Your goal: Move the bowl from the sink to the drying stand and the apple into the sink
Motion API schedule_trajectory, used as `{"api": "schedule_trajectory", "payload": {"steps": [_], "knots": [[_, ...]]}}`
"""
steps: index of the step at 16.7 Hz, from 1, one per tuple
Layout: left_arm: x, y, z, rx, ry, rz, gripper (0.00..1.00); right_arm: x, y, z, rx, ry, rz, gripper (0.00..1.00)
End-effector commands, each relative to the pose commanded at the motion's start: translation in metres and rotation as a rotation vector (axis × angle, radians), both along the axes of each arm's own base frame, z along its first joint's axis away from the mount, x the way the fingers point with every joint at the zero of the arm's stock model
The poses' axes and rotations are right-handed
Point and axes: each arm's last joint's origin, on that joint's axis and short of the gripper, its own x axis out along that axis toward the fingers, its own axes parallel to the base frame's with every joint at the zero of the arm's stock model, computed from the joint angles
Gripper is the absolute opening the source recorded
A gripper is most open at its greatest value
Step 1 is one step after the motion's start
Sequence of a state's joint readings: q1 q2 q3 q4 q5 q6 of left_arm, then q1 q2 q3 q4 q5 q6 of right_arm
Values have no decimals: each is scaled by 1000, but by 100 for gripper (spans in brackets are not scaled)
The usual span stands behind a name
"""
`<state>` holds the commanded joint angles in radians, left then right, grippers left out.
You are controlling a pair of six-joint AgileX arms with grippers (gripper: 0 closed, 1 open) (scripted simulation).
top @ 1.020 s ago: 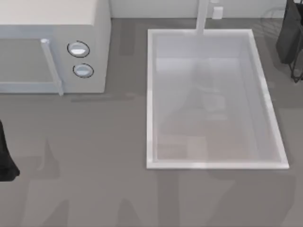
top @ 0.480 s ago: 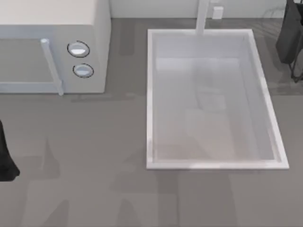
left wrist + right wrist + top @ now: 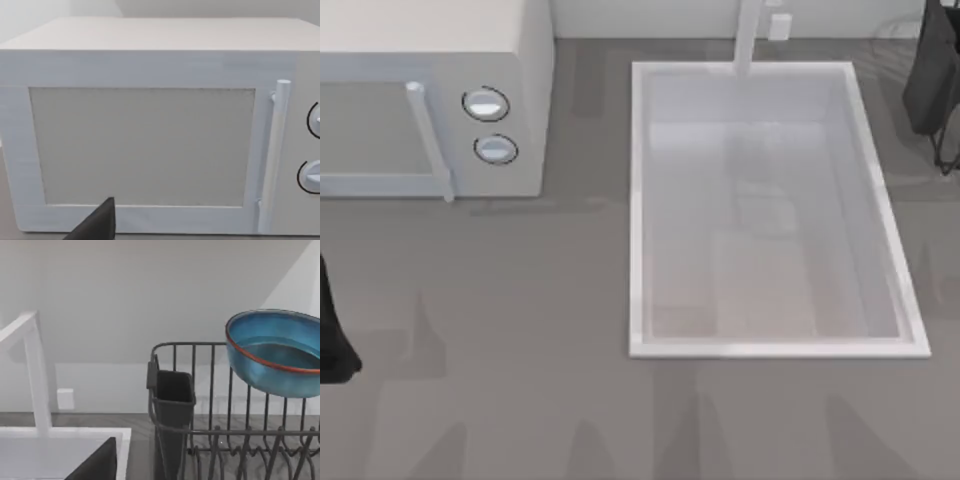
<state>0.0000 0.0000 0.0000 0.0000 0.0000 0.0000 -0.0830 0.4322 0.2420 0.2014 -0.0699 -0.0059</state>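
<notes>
Top view: sink (image 3: 638, 200) basin holds nothing, as it did a second ago; only faint shadows have shifted.
Bowl (image 3: 274, 352): over the drying rack (image 3: 220, 440), at far right.
Apple: unplaced, so that step remains.
Left gripper (image 3: 332, 330): parked, fingers untellable.
Right gripper (image 3: 935, 80): by the rack, fingers untellable.

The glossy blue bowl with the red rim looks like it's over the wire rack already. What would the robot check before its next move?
1. Glossy blue bowl with a thin red rim out of the sink: ok; the large white rectangular sink holds nothing.
2. Bowl over the dark wire drying stand: ok in the right wrist view; whether it rests there or is held up, cannot tell.
3. Apple found: not ok.
4. Stand's dark utensil holder at the top view's upper right: ok.
5. Left arm parked at the table's left edge, facing the white microwave: ok.
</notes>
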Motion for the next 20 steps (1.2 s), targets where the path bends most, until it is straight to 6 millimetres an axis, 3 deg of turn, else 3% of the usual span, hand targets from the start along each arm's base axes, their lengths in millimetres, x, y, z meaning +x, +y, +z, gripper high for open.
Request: {"api": "schedule_trajectory", "payload": {"steps": [3, 7, 20], "knots": [[0, 0, 0, 0, 0, 0, 100, -21, 5, -32, 4, 6, 3, 100], [0, 0, 0, 0, 0, 0, 100, -30, 8, -60, 12, 10, 10, 100], [0, 0, 0, 0, 0, 0, 100, -31, 9, -64, 14, 10, 12, 100]]}}
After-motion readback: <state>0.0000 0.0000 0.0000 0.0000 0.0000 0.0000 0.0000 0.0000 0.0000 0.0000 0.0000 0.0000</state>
